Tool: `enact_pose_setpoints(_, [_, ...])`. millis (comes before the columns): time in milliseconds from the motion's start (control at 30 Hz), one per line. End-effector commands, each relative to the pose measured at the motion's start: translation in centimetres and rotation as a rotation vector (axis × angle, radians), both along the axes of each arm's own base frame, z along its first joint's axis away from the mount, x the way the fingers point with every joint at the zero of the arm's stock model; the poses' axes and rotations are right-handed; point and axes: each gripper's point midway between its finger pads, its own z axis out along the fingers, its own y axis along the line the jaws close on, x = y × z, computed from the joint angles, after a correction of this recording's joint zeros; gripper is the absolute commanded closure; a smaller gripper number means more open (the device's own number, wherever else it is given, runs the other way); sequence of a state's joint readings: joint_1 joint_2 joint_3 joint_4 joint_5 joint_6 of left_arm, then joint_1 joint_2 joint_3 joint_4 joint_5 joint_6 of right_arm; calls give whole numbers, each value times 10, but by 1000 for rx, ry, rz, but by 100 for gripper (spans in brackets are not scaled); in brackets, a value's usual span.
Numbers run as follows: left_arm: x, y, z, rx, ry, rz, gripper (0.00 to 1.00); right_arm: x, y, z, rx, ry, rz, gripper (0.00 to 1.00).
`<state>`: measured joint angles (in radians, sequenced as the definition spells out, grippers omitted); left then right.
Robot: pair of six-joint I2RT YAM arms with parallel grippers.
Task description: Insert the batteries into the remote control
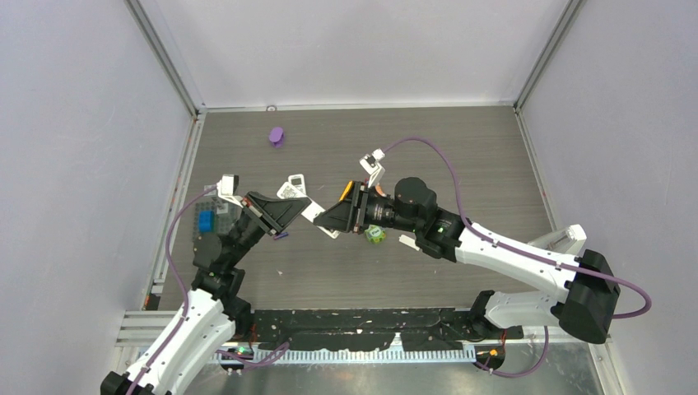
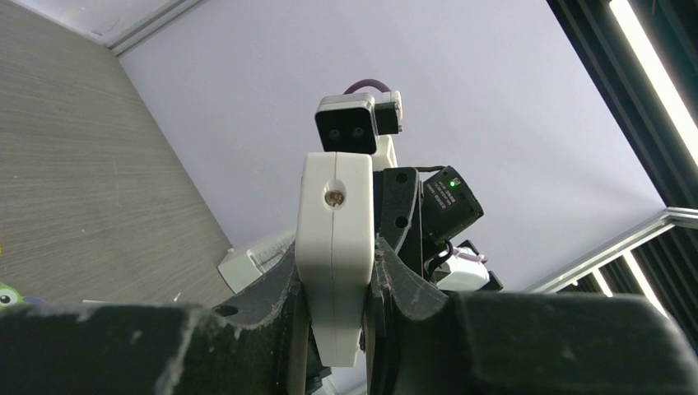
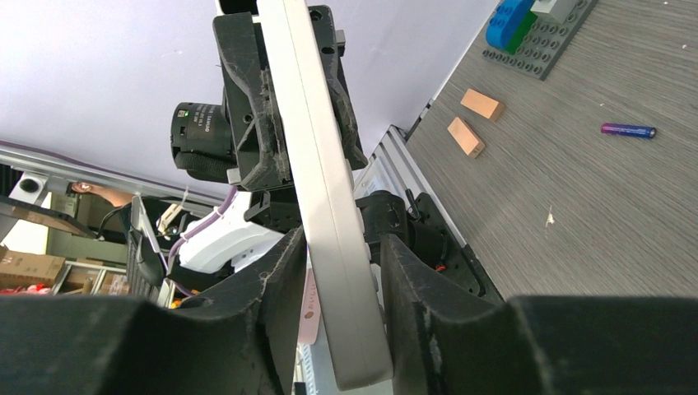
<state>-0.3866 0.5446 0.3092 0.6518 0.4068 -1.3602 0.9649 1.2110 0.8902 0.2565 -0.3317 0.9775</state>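
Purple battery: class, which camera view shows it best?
Right wrist view: the purple battery lies whole on the table. The top view gives only a tiny purple speck; the left wrist view shows nothing clear of it.

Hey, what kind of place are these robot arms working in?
Most likely a robotics lab test cell: a wood-grain table fenced by white panels on aluminium rails, a left arm and right arm bolted at its near edge, toy blocks and a purple battery lying about.
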Motion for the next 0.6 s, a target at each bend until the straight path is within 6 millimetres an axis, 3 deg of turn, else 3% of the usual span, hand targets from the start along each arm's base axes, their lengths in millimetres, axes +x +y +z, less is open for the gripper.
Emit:
enact_pose_setpoints(0, [-7, 11, 32, -73, -115, 49, 100, -3, 0, 1, 17, -9, 10, 61])
enact_pose_setpoints(233, [-7, 13, 32, -79, -116, 58, 100, -4, 0, 4, 29, -13, 15, 64])
enact_pose_setpoints(333, [-7, 12, 29, -71, -110, 54, 100, -3, 0, 9, 35, -20, 11, 38])
enact_pose_setpoints(400, [-7, 12, 27, -68, -107, 52, 100, -1, 0, 19, 48, -36, 2, 27])
enact_pose_setpoints(567, [-6, 11, 21, -61, -99, 53, 100, 0, -5, 26, 63, -53, -9, 18])
